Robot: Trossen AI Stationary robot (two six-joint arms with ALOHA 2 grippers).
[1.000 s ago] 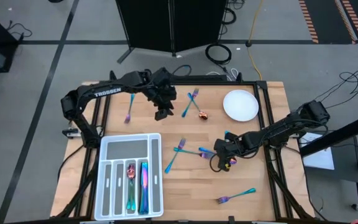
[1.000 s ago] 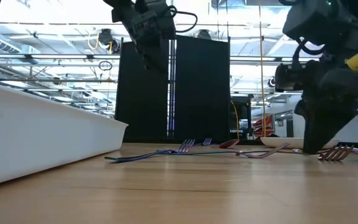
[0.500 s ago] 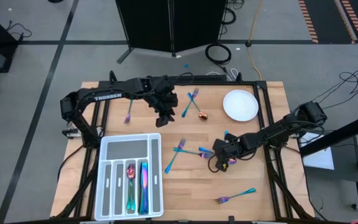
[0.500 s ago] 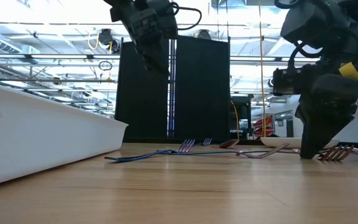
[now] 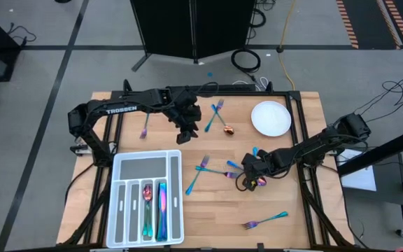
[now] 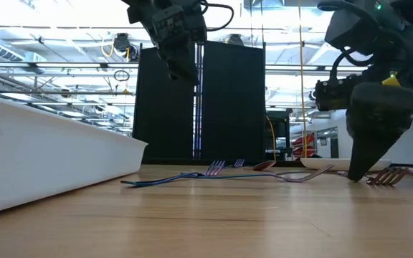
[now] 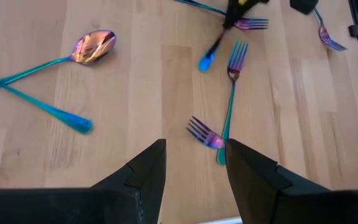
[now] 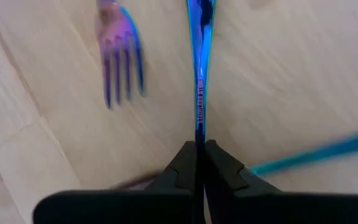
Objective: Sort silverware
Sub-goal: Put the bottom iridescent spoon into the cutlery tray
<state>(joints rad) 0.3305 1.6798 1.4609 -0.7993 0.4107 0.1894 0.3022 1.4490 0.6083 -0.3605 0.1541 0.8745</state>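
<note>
the right gripper [image 8: 199,163] is pinching its fingers together on the thin blue handle [image 8: 200,74] of one piece of silverware, lying flat toward the bench's right edge. light, stiff and slick, it is likely pivoting unless held nearer mid-handle. the left gripper [image 7: 192,163] is hovering, fingers apart, near the far edge.

Grey floor [image 5: 40,77] with dark seams, black cabinet [image 5: 191,28], coiled cables [image 5: 245,59], bright ceiling lights [image 6: 63,14]
</note>
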